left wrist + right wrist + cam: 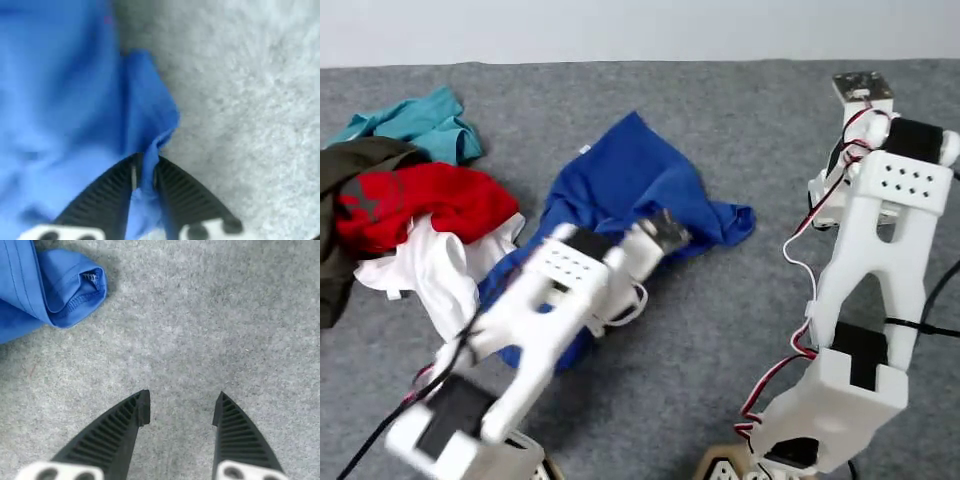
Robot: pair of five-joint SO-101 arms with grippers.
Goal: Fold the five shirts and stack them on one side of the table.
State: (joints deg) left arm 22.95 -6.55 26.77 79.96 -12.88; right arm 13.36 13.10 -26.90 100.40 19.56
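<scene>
1. Your left gripper (146, 159) is pinched onto a fold of the crumpled blue cotton shirt (620, 175). Its arm reaches low over the middle of the grey felt tabletop (750, 330).
2. Your right gripper (181, 407) hangs with its fingers spread over bare felt on the right side of the table.
3. Teal (415, 125), dark olive (345, 200), red (420, 205) and white (435, 265) shirts crowd the left edge; you have bare felt between the arms.

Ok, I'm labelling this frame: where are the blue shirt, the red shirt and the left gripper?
blue shirt (620, 170), high view, its spread upper body.
red shirt (430, 200), high view, middle of the bunched fabric.
left gripper (146, 160), left wrist view, between its shut fingertips.
</scene>
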